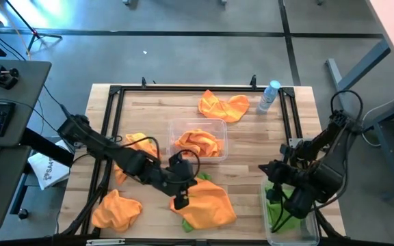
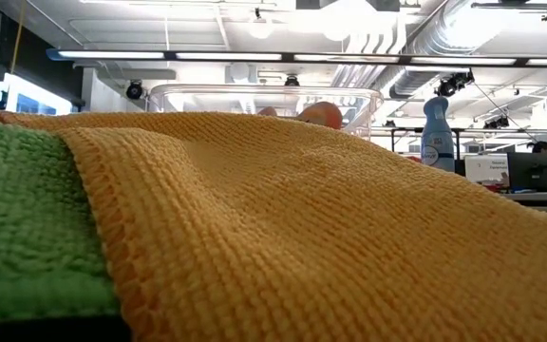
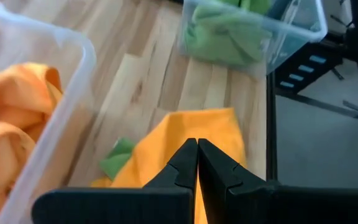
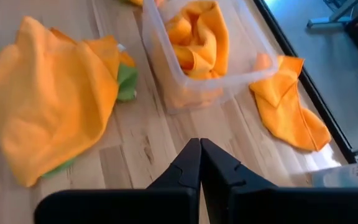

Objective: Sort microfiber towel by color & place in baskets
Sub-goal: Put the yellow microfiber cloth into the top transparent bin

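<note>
Tools both closed, empty: left tool (image 1: 180, 202) over orange towel (image 1: 211, 205), right tool (image 1: 269, 169) beside green-towel basket (image 1: 311, 231).

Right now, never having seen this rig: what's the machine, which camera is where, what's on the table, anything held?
Two dark robot arms work at a wooden table. One camera looks down from above, one sits at table height, one rides each wrist. The left end effector is shut over a loose orange microfiber towel with a green one beneath. The right end effector is shut, holding nothing. A clear plastic basket holds orange towels; another holds green. A clear blue-capped bottle stands at the far edge.
</note>
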Robot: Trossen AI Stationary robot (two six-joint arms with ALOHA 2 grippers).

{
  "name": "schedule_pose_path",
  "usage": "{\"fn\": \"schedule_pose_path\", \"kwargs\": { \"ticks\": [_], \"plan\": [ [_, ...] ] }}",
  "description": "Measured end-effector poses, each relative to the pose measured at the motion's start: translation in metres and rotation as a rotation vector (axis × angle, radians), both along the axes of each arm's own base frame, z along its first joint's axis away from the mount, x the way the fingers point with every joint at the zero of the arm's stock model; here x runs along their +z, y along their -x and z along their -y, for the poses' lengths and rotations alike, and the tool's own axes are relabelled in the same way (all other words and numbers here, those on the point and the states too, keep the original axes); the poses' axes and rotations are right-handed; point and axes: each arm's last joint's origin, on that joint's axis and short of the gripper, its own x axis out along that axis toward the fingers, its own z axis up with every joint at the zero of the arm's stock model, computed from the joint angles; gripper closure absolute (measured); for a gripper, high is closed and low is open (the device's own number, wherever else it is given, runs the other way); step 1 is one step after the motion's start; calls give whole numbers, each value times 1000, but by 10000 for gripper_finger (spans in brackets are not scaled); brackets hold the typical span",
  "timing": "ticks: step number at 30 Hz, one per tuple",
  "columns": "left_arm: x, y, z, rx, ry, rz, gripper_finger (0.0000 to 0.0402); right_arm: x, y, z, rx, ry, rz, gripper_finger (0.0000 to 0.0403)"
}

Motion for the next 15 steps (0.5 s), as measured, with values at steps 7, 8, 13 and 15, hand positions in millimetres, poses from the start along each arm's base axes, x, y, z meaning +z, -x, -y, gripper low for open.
{"fn": "schedule_pose_path", "kwargs": {
  "ticks": [7, 8, 13, 15],
  "plan": [
    [-20, -2, 3, 19, 27, -130, 380, 4, 0, 0, 5, -18, 40, 403],
    [-22, 0, 2, 30, 27, -153, 373, 3, 0, 0, 4, -17, 40, 403],
    [-32, 8, 6, 27, -20, -253, 332, 3, 0, 1, 3, -9, 34, 403],
    [-39, 8, 11, 0, -52, -282, 322, 3, 0, 1, 3, -9, 34, 403]
  ]
}}
